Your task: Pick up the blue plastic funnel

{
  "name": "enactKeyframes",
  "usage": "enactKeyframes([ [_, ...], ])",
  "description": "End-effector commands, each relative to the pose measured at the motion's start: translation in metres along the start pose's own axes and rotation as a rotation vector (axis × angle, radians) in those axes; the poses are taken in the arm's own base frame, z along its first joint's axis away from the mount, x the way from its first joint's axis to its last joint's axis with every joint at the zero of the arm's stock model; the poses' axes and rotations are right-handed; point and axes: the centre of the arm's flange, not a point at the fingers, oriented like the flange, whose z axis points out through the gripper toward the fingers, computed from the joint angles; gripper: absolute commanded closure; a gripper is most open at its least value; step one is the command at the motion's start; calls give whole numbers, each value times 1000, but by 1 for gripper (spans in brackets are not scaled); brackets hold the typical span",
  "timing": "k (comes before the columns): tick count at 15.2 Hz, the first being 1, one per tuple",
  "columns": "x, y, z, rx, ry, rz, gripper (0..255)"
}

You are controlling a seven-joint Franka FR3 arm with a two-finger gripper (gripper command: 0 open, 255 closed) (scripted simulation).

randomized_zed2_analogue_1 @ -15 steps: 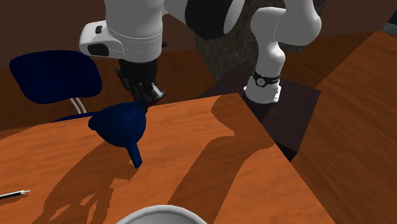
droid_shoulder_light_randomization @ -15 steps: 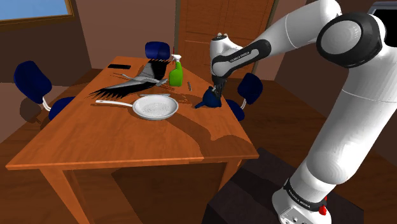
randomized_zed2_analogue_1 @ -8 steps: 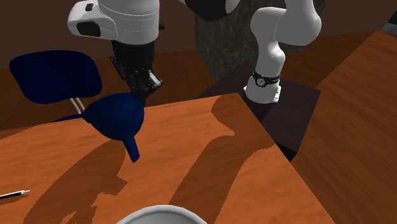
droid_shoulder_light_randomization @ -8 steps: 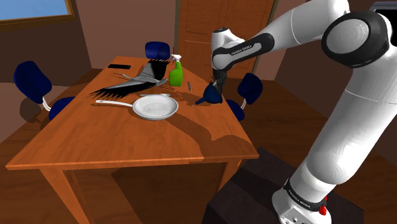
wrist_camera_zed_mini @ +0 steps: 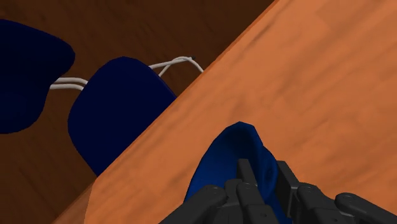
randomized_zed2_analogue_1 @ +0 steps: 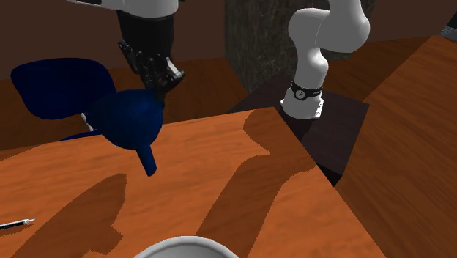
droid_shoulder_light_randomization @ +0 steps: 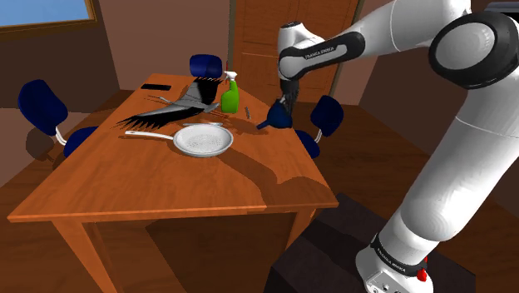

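The dark blue funnel [droid_shoulder_light_randomization: 279,118] hangs above the wooden table [droid_shoulder_light_randomization: 166,179] near its right edge in the shoulder view, tilted with its spout pointing down and left. My black gripper [droid_shoulder_light_randomization: 284,105] is shut on the funnel's rim. In the second exterior view the funnel [randomized_zed2_analogue_1: 129,119] is clear of the tabletop, its spout slanting down, and the gripper [randomized_zed2_analogue_1: 157,82] clasps its upper rim. From the wrist, the funnel's rim [wrist_camera_zed_mini: 230,159] sits clasped between the fingers [wrist_camera_zed_mini: 247,175], with the table edge below.
A white frying pan, a green spray bottle [droid_shoulder_light_randomization: 230,96], a grey bird with black-feathered wings [droid_shoulder_light_randomization: 166,112] and a dark flat thing [droid_shoulder_light_randomization: 155,86] lie on the table's far half. Blue chairs [droid_shoulder_light_randomization: 326,116] stand around it, one just beyond the edge under the funnel [wrist_camera_zed_mini: 121,108].
The gripper has risen with the funnel held in it, lifting it off the table. The funnel's shadow on the tabletop has slid away from it.
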Motion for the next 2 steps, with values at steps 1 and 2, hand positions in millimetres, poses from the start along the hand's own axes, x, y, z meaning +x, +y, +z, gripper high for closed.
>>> enactKeyframes([
  [1, -1, 3, -6, 0, 0, 0, 255],
  [2, -1, 3, -6, 0, 0, 0, 255],
])
